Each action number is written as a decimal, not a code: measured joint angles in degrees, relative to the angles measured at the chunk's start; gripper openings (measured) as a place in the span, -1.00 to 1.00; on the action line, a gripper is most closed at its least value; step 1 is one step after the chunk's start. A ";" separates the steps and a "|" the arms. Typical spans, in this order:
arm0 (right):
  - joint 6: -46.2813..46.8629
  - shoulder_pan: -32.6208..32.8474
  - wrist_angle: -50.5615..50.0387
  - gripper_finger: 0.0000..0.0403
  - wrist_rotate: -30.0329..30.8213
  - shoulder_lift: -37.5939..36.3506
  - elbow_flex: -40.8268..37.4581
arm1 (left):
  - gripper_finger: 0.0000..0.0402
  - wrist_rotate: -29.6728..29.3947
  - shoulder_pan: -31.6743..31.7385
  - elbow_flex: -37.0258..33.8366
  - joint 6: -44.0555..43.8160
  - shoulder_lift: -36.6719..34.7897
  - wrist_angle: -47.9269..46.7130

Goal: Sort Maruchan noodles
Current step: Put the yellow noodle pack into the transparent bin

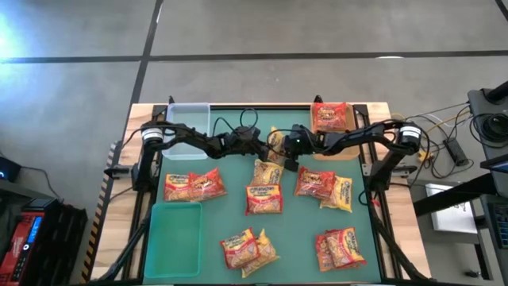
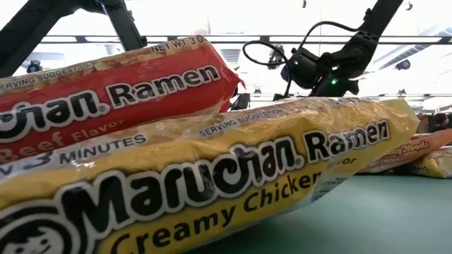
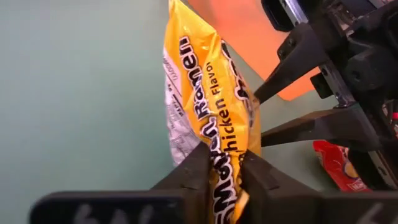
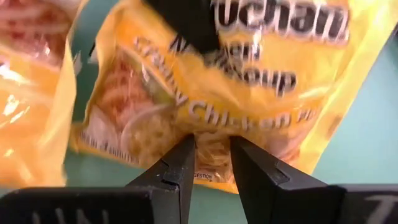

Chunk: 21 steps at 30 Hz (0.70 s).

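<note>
A yellow Creamy Chicken packet hangs in the air over the far middle of the green mat, between my two grippers. My left gripper comes from the left and is shut on it. My right gripper comes from the right and is part open at the same packet. Several red and yellow packets lie flat on the mat, among them a pair at the left and a pair at the near right. One red packet lies in the tan tray at the far right. My left gripper pinches one short end of the yellow packet between its two fingers, which come level from the table's left. The packet reaches away from the fingers, clear of the mat. My right gripper has the packet's long edge between its two fingers, coming from the table's right; its fingers meet the packet's side opposite my left gripper. The packet's printed face stands upright before its camera.
A clear tray stands at the far left, a tan tray at the far right, and a green tray at the near left. Two packets lie right before the low camera. Bare mat shows between the packet groups.
</note>
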 joint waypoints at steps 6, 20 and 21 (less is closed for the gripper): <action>3.81 0.09 -7.30 -0.54 -6.13 -4.32 0.02 | -0.97 0.94 1.21 -0.02 0.71 0.00 0.68; 7.11 0.11 -8.83 -0.54 -10.43 -13.73 -0.16 | -0.99 10.22 6.26 -0.09 5.65 -3.96 1.24; 7.11 0.11 -8.94 -0.54 -10.43 -13.73 -0.20 | -0.99 10.46 6.80 -0.09 6.39 -4.79 0.70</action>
